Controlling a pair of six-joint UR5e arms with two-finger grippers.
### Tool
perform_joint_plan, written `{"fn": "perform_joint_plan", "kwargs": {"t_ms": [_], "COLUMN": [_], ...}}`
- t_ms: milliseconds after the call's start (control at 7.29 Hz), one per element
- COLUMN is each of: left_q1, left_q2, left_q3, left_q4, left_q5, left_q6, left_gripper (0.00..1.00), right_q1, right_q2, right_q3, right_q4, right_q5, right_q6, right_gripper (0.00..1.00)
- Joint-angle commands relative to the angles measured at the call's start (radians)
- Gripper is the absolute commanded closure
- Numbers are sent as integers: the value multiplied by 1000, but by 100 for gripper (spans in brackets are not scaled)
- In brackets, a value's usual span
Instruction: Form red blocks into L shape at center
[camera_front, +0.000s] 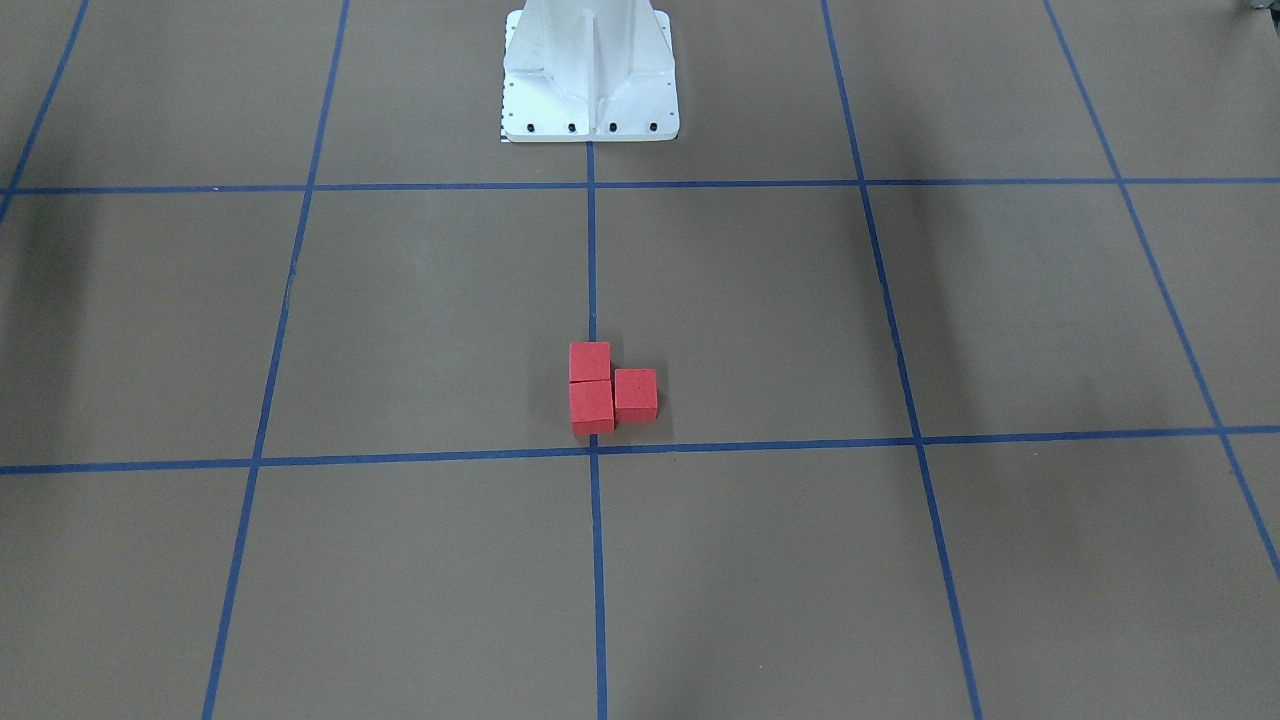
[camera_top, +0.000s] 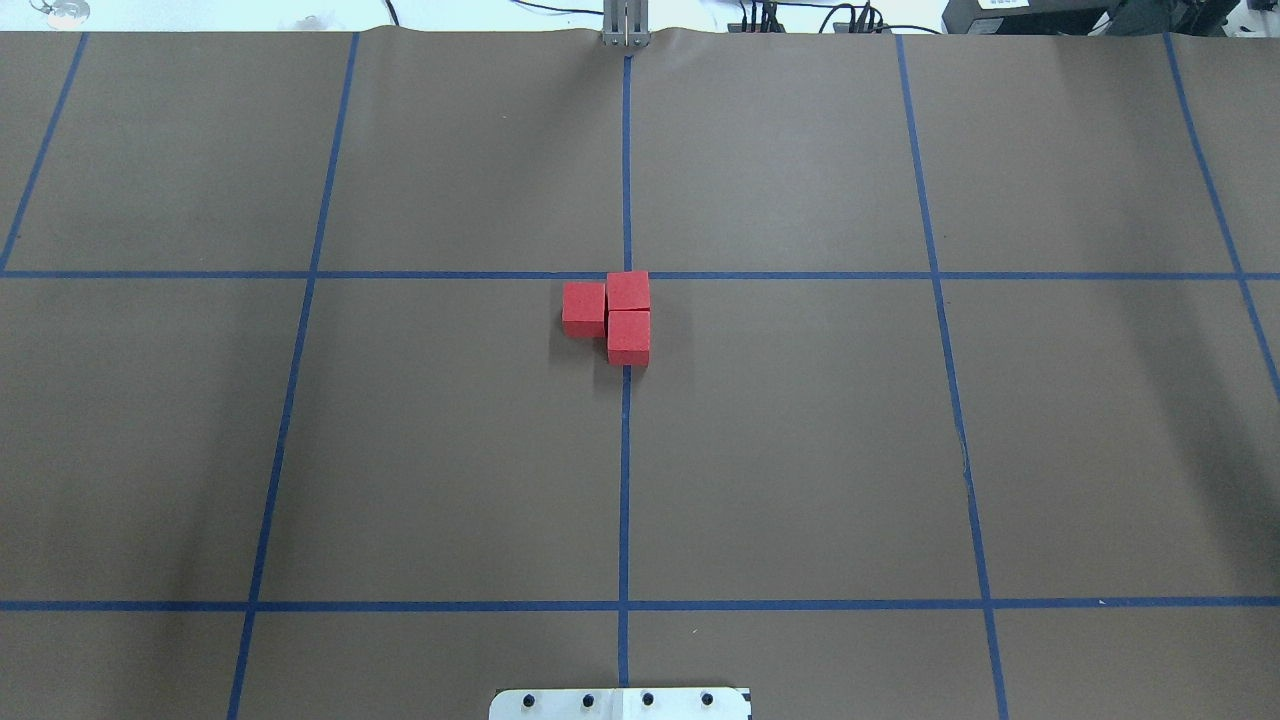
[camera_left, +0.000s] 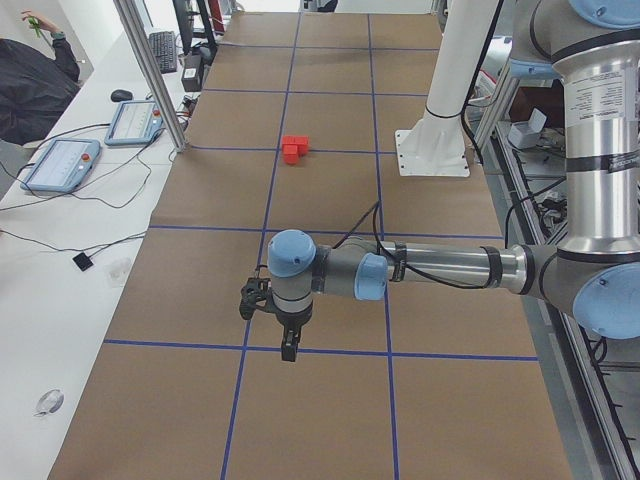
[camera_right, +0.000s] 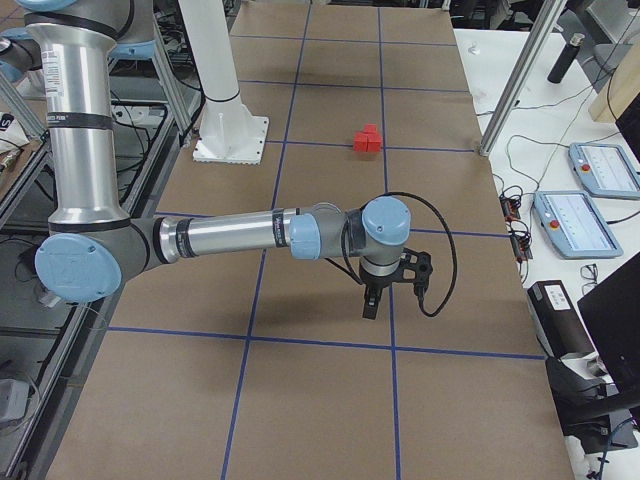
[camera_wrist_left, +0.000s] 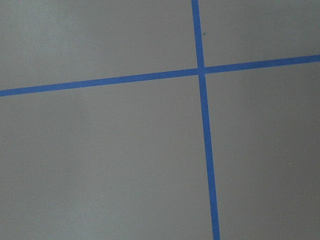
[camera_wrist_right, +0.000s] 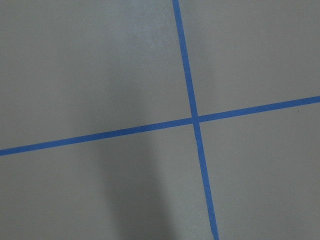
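Note:
Three red blocks touch one another in an L on the brown gridded surface: two in a row along the middle tape line (camera_top: 628, 291) (camera_top: 628, 337) and one beside the far one (camera_top: 584, 308). They sit just on the robot's side of the center crossing (camera_top: 627, 274). They also show in the front view (camera_front: 591, 406). My left gripper (camera_left: 288, 350) hangs over a tape line far from them, and so does my right gripper (camera_right: 370, 305). Both show only in side views, and both are open. The wrist views show only tape and paper.
The white robot pedestal (camera_front: 588, 80) stands behind the blocks. A side table carries tablets (camera_left: 60, 165) and cables, with a person (camera_left: 30, 80) beside it. More tablets (camera_right: 598, 165) and aluminium posts (camera_right: 515, 90) line the operators' side.

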Motion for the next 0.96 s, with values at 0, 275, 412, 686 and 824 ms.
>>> {"fn": "perform_joint_plan", "kwargs": {"t_ms": [0,275,412,686,824], "left_q1": [0,-1,-1,-1,-1], "left_q2": [-3,-3,-4,-3,-3], "left_q3": [-3,-3,-3,-3,-3], "left_q4": [7,7,5,5,5], "left_q5": [-15,-15,-13,-12,-10], "left_q6": [-4,-4,-4,-4,-4], "left_gripper": [0,0,0,0,0], "right_q1": [1,1,1,2,2], "right_q2": [0,-2,1,-5,-6], "right_q3": [-9,-32,-52,-52,-52], "right_q4": [1,-1,4,5,5], "right_q5": [-2,-2,-1,5,6], "right_q6": [-6,-122,-128,-135,-135], "right_gripper": [1,1,1,1,1]}}
